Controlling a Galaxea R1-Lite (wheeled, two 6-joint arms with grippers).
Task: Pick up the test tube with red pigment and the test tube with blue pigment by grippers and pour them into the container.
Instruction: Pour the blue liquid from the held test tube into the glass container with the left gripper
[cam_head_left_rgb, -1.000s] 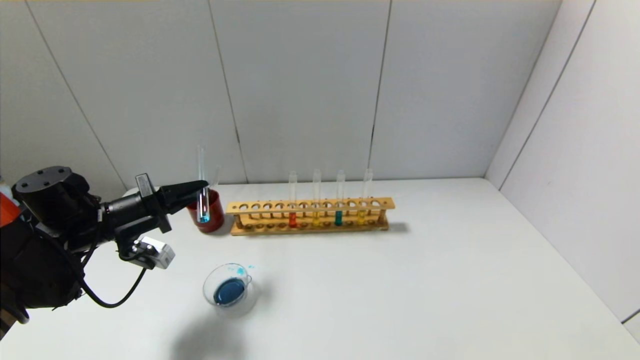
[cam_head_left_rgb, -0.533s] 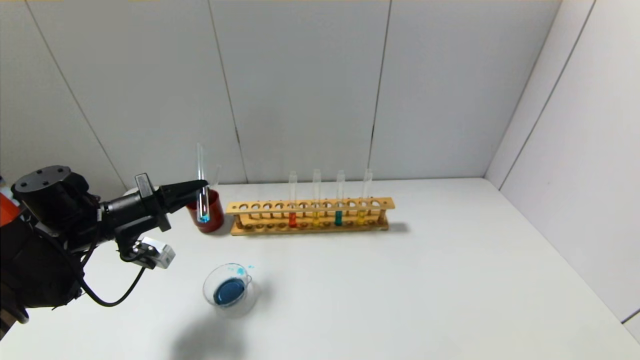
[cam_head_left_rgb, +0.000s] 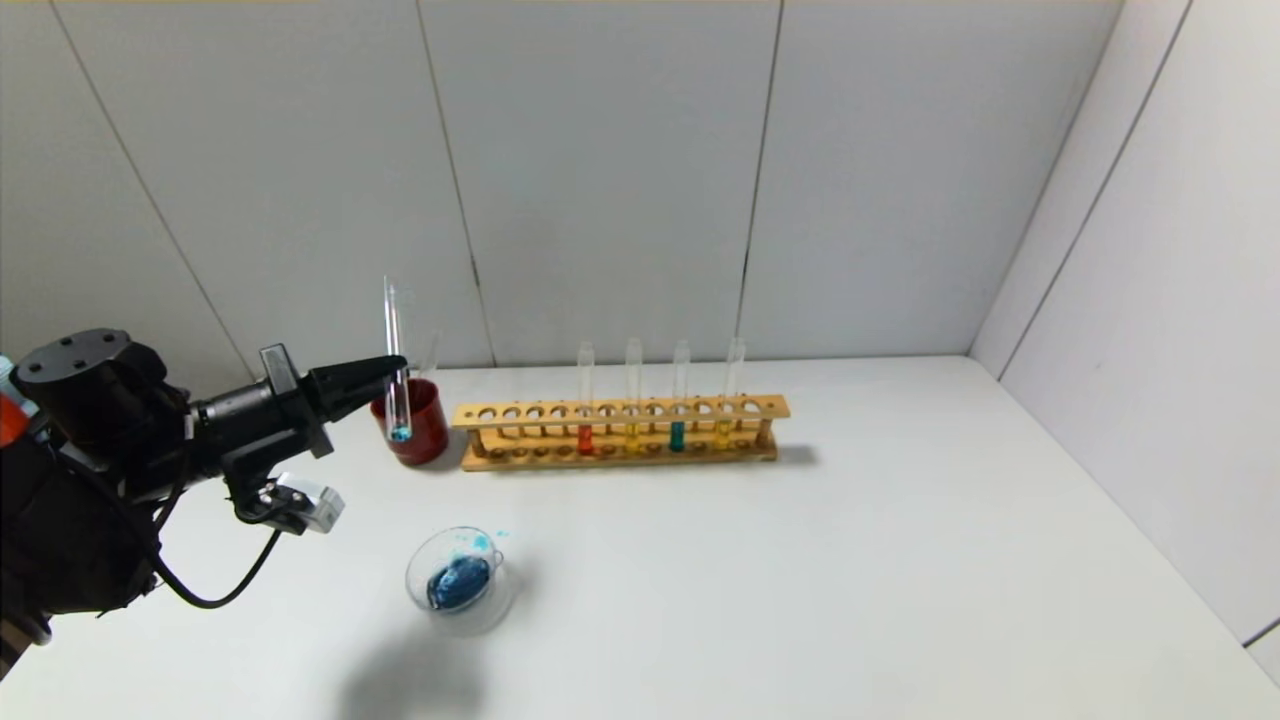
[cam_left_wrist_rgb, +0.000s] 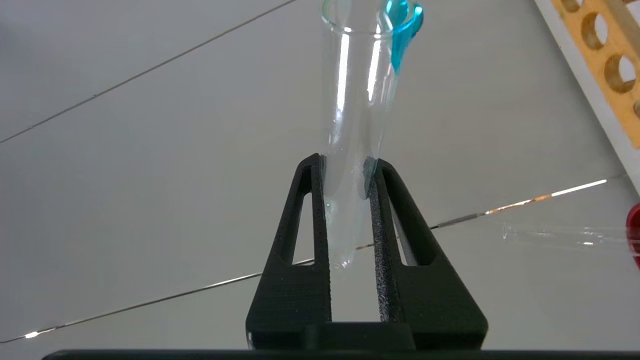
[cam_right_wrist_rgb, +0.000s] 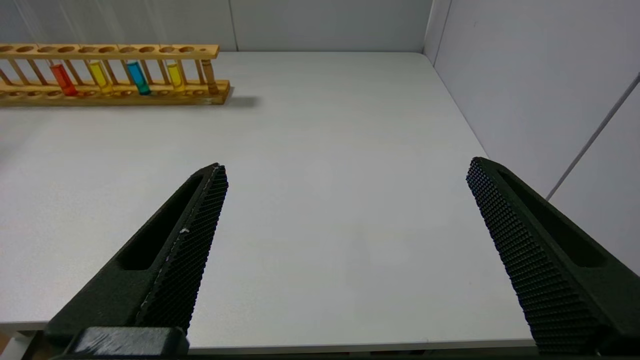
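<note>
My left gripper (cam_head_left_rgb: 396, 368) is shut on the test tube with blue pigment (cam_head_left_rgb: 397, 400), gripping it at mid-length. The tube stands nearly vertical in front of the dark red cup (cam_head_left_rgb: 420, 440), with a little cyan liquid at its open rim, which points down. In the left wrist view the glass (cam_left_wrist_rgb: 350, 125) sits pinched between the two fingers of the left gripper (cam_left_wrist_rgb: 346, 162). The test tube with red pigment (cam_head_left_rgb: 585, 435) stands in the wooden rack (cam_head_left_rgb: 620, 412). The container (cam_head_left_rgb: 458, 580), a low glass dish, holds blue liquid on the table in front of the cup. My right gripper (cam_right_wrist_rgb: 345, 167) hangs open over bare table.
The rack also holds two yellow tubes (cam_head_left_rgb: 632, 432) and a teal tube (cam_head_left_rgb: 677, 434). An empty clear tube (cam_head_left_rgb: 431, 352) leans in the red cup. Small blue splashes lie beside the dish. Wall panels close off the back and the right side.
The left gripper has shifted slightly left with the tube, whose top now leans left and stands a little higher. The blue liquid in the dish has changed shape.
</note>
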